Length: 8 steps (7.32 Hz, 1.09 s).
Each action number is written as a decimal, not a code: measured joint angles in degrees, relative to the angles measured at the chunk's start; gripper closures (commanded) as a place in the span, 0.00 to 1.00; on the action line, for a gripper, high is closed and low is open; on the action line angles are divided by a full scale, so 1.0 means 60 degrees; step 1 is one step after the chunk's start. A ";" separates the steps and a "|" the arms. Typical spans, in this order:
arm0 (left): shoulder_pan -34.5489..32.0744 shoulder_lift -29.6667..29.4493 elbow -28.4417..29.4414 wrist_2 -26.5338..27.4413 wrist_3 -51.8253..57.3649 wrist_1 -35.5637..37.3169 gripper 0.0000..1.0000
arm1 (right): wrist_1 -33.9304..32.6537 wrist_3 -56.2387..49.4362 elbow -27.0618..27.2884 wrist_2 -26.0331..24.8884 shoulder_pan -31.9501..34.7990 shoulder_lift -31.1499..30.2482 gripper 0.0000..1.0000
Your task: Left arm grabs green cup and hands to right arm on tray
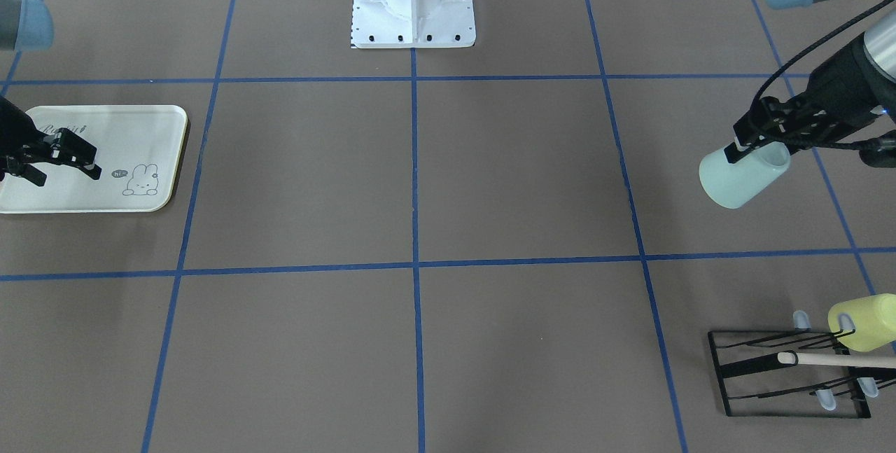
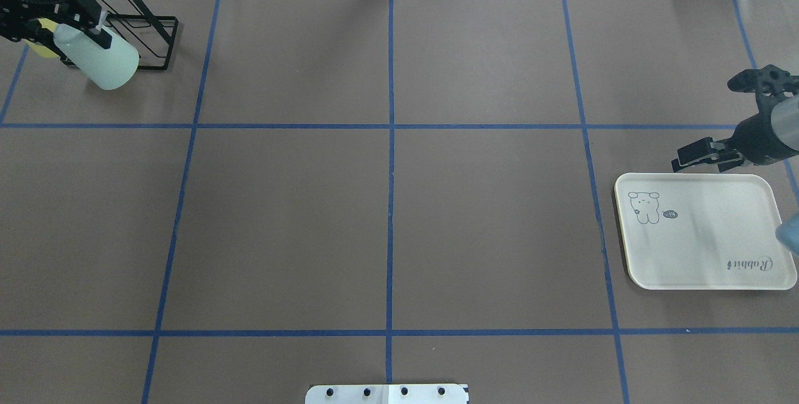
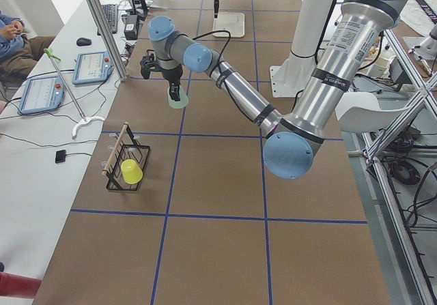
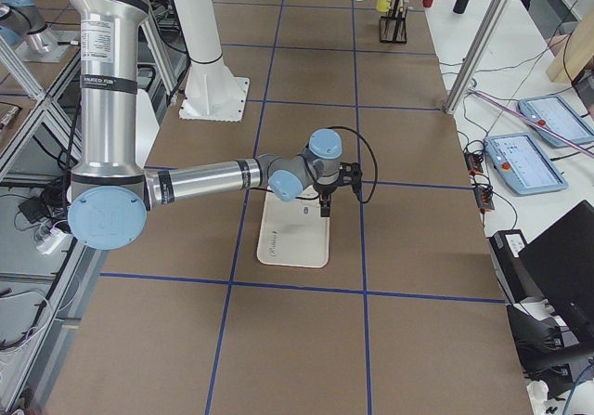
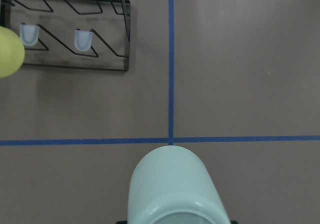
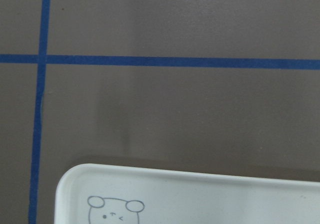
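You are looking at a brown counter (image 2: 281,216) that blue tape lines (image 2: 391,142) are dividing into large squares, with the robot's white base (image 1: 413,1) standing at one long edge. A white side bench (image 3: 41,148) is running along the opposite edge and carrying two tablets (image 3: 42,95), and a person's hands (image 3: 10,28) are showing at its far end.

The cream tray (image 2: 711,248) is lying flat at the robot's right end, showing its bunny drawing and "Rabbit" script. The right gripper (image 1: 64,171) is hanging above the tray's edge with its fingers spread apart, holding nothing.

At the other end, well apart from the tray, a black wire rack (image 1: 784,376) is sitting on the counter, and a yellow-green cup (image 1: 864,322) is hanging on one of its prongs. Near the rack, the left gripper (image 1: 754,147) is clamping the green cup (image 1: 742,176) near its base, holding it upside down in the air above the counter.
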 measured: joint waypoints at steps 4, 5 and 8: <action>0.0629 -0.0569 -0.0188 -0.2568 -0.5313 -0.3163 1.00 | 0.0175 0.2677 0.0427 0.0044 -0.0986 0.1403 0.00; 0.0757 -0.0742 -0.0173 -0.2587 -0.6857 -0.4408 1.00 | 0.0423 0.3529 0.0478 0.0043 -0.1242 0.1776 0.00; 0.1321 -0.1173 -0.0011 -0.0820 -1.0444 -0.7874 1.00 | 0.2403 0.5776 0.0463 0.0050 -0.1640 0.2176 0.00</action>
